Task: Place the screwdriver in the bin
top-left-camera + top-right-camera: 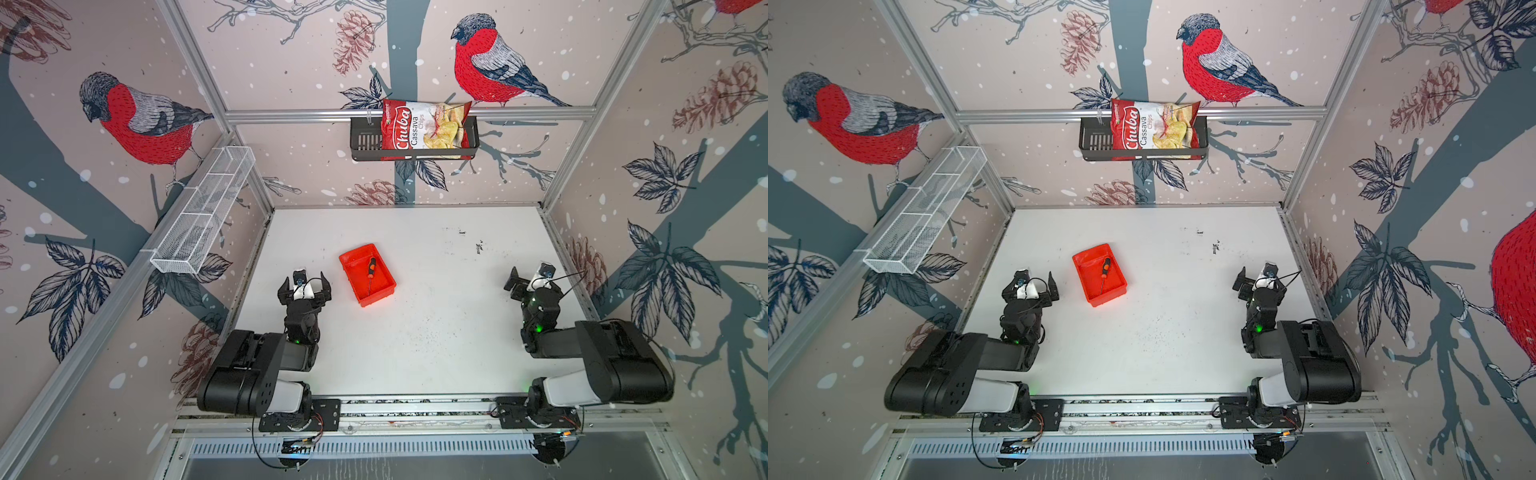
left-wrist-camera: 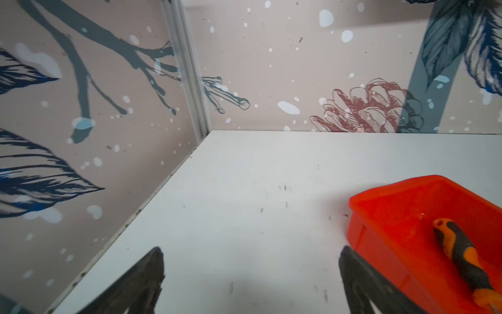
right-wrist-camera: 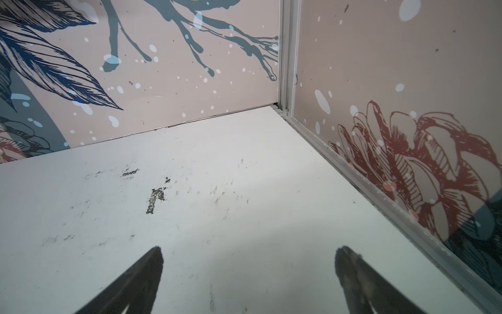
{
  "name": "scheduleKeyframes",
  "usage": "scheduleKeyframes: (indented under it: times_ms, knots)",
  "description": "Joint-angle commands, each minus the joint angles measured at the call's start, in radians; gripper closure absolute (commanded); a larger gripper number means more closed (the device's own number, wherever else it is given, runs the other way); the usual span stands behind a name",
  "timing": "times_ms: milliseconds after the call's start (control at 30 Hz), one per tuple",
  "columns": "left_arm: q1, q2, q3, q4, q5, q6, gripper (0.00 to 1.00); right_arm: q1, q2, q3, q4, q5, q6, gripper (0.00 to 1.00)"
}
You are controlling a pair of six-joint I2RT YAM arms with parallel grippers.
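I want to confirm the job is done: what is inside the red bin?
Only the screwdriver lies inside the bin, on its floor, handle toward the far end. The bit of floor directly beneath it is covered from view.

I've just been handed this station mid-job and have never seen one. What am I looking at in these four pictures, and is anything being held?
Two black robot arms stand at the near edge of a white table, each ending in a two-fingered pincer. Two pictures come from two overhead cameras looking down on everything. The other two come from small cameras on the arms' wrists, looking out past the pincer fingers. On the table sits a red bin with the screwdriver lying inside it. The left pincer is beside the bin, open and empty. The right pincer, far to the right, is open and empty too. On the walls hang a white wire basket and a black basket holding a bag of chips.
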Motion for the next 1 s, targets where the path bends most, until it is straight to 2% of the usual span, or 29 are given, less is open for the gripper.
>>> scheduleKeyframes:
  times_ms: [0,33,67,133,200,300,967]
  knots:
    - [0.007,0.106,0.004,0.201,0.048,-0.016,0.01,0.001,0.030,0.011,0.099,-0.010,-0.004,0.00]
    - [0.007,0.139,0.002,0.251,0.044,-0.006,0.00,-0.001,0.024,0.034,0.041,-0.005,0.003,0.00]
    - [0.008,0.111,0.008,0.180,0.053,-0.013,0.00,-0.004,0.021,0.057,-0.011,-0.008,0.008,0.00]
    - [0.008,0.073,0.067,0.021,0.035,-0.025,0.01,-0.006,0.032,0.058,0.008,-0.011,0.005,0.00]
    - [0.009,0.104,0.123,-0.030,0.007,-0.036,0.01,-0.008,0.027,0.061,-0.005,-0.014,0.008,0.00]
    - [0.016,0.105,0.118,-0.021,-0.024,-0.053,0.01,-0.007,0.027,0.061,-0.007,-0.014,0.008,0.00]
    - [0.020,0.103,0.124,-0.037,-0.010,-0.055,0.01,-0.006,0.028,0.062,-0.008,-0.009,0.007,0.00]
